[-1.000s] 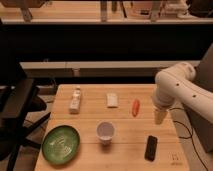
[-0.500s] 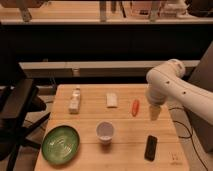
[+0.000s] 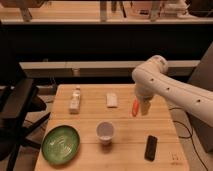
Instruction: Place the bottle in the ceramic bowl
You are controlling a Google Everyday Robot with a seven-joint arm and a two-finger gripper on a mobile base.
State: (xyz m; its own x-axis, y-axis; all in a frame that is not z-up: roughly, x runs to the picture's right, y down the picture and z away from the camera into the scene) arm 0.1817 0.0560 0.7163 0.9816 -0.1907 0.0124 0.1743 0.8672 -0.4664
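The bottle (image 3: 75,101), small and pale with a whitish cap, lies on its side at the back left of the wooden table (image 3: 90,120). The ceramic bowl (image 3: 60,144), wide, green and with nothing in it, sits at the table's front left corner. My gripper (image 3: 144,108) hangs from the white arm (image 3: 165,87) over the right half of the table. It is far to the right of the bottle, open, and holds nothing.
A white cup (image 3: 105,131) stands in the middle front. A flat white packet (image 3: 112,99) lies at the back centre. A small orange object (image 3: 134,107) lies just beside the gripper. A black flat device (image 3: 150,147) rests front right. A dark chair (image 3: 15,107) stands to the left.
The arm has swung leftward over the table, bringing the gripper from the right edge to beside the orange object. The objects on the table have not moved.
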